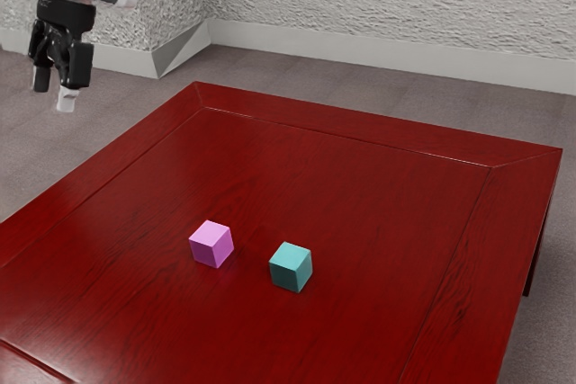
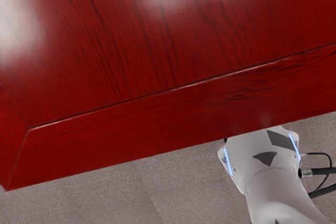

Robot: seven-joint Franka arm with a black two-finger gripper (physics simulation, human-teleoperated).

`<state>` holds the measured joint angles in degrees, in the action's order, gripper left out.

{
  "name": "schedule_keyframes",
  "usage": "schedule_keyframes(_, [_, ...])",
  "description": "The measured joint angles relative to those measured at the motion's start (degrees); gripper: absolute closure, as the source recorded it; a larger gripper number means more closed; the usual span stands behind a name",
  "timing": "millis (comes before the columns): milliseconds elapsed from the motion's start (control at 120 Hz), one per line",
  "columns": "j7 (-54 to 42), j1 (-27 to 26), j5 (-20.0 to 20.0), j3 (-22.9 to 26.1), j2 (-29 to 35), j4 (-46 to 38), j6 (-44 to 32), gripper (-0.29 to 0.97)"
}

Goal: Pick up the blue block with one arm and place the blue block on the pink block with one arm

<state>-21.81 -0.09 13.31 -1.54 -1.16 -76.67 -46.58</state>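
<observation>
While the red table [image 1: 378, 186] is looked at from its near side, the blue block is found first, and the pink block is set just beside it, toward the exterior view's left, not touching. Well behind the pink block, toward the exterior view's left, the gripper [image 1: 53, 94] is held high, jaws parted, and nothing is gripped.

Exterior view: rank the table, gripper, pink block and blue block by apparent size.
1. table
2. gripper, though it looks farther back, so this is unsure
3. pink block and blue block, which look alike
</observation>
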Motion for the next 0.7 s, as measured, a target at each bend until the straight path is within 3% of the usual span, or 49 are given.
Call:
schedule_keyframes(117, [-9.17, 2.73, -0.26, 2.58, -0.53, -0.7, -12.7, 0.0])
schedule_keyframes(208, [-16.06, 1.14, -4.01, 1.92, 2.48, -2.37, -18.83, 0.0])
schedule_keyframes(267, [-20.31, 1.11, -5.34, 4.02, 10.0, -12.09, -23.13, 0.0])
schedule_keyframes(358, [-27.07, -2.52, -6.92, 8.91, 24.61, -36.97, -32.27, 0.0])
schedule_keyframes(442, [-32.57, -3.11, -10.94, 11.77, 30.51, -51.42, -39.38, 0.0])
schedule_keyframes(567, [-48.4, -3.23, -10.83, 12.2, 31.17, -62.6, -49.29, 0.0])
schedule_keyframes(700, [-69.44, -3.24, -7.62, 12.33, 27.19, -65.11, -61.94, 0.0])
